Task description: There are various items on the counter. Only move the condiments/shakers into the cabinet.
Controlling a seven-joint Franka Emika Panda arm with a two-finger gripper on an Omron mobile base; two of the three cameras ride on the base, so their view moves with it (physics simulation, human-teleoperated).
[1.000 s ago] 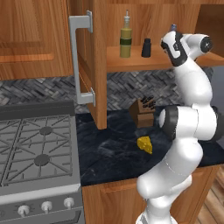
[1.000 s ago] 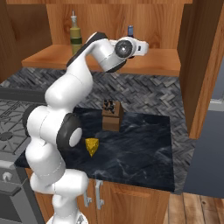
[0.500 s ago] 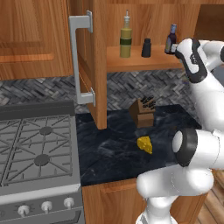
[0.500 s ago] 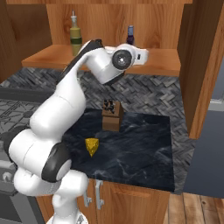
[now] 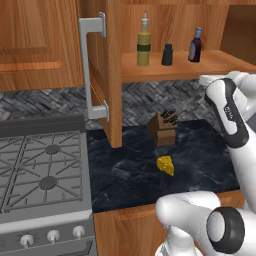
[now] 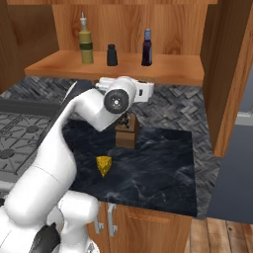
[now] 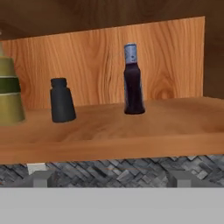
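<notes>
Where the grey gas stove top (image 5: 40,170) fills the left of the left base view, the brown wooden wall cabinet (image 5: 172,67) begins just to its right, its door (image 5: 107,70) swung open and edge-on, bearing a long grey metal handle (image 5: 90,70). On the cabinet's wooden shelf (image 6: 113,66) three condiment containers stand upright in a row, apart from one another: at the left a tall yellow-olive bottle with a dark band and pale nozzle (image 5: 144,45), in the middle a small black shaker (image 5: 167,54), and at the right a small dark-purple bottle with a pale label (image 5: 195,45); its cap looks bluish in the hand view. Below the shelf, on the dark black marbled stone counter (image 5: 200,160), a brown wooden knife block with black handles (image 5: 163,128) stands near the patterned grey backsplash (image 6: 178,106), and a yellow cheese wedge (image 5: 166,165) lies in front of it, closer to the counter's front edge. At the right, the white arm (image 5: 235,130) reaches up beside the shelf's front edge, below shelf level. The two-finger gripper (image 7: 109,179) has its jaws spread wide and holds nothing; its fingertips (image 7: 40,178) sit low in the hand view, under the shelf's front lip, facing the three containers.
</notes>
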